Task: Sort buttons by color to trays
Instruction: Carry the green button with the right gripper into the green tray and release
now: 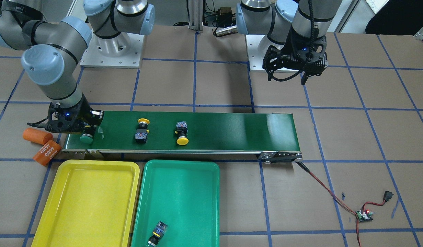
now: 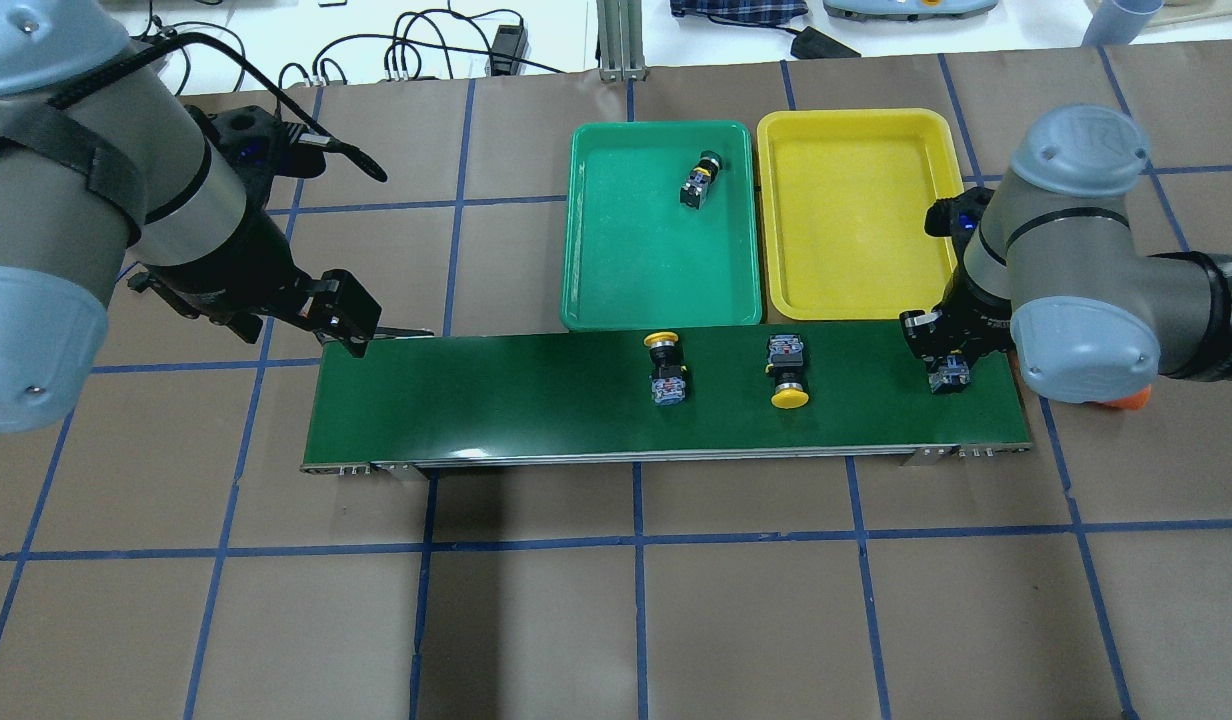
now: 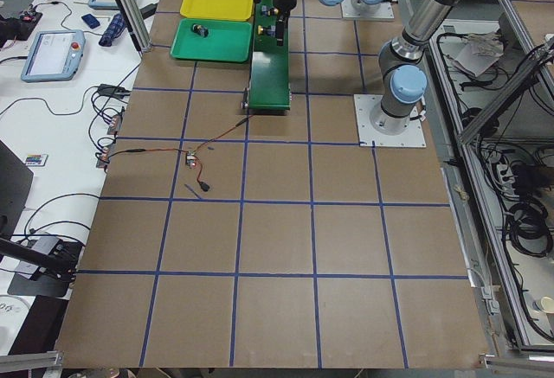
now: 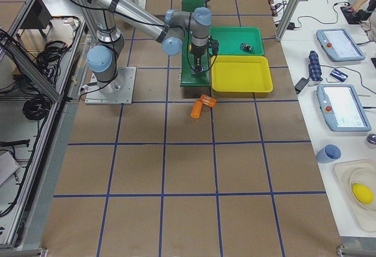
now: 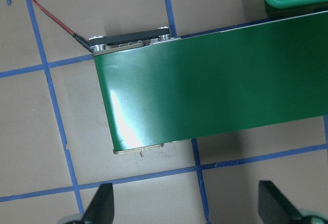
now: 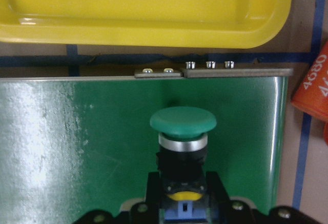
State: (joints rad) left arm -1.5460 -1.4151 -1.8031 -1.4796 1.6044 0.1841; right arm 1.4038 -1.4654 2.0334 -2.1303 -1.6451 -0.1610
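My right gripper [image 6: 183, 183] is clamped on the black body of the green-capped button [image 6: 183, 123], at the end of the conveyor belt [image 1: 232, 127] next to the orange cylinders. The button's long axis runs across the belt. Its cap points away from my base, toward the yellow tray [image 1: 60, 192]. I cannot tell whether it touches the belt. A small yellow patch shows on its body between my fingers.

My left gripper [image 5: 185, 206] hangs spread wide with nothing in it, its fingertips [image 5: 102, 203] well apart, over the table by the belt's other end.

Two yellow-capped buttons lie on their sides on the belt, both with their long axes across it. The nearer yellow button [image 1: 141, 130], closer to my right gripper, points its cap toward my base. The farther yellow button [image 1: 181, 133] points its cap toward the trays.

The second green button [image 2: 698, 180] lies on its side in the green tray [image 1: 177, 192], in the part away from the belt. Its long axis runs diagonal to the tray's walls, cap end away from the belt.

The marked cylinder [image 1: 46, 152] reads "4680" in white, printed twice. The other cylinder [image 1: 37, 136], just beside it, shows no writing I can read.
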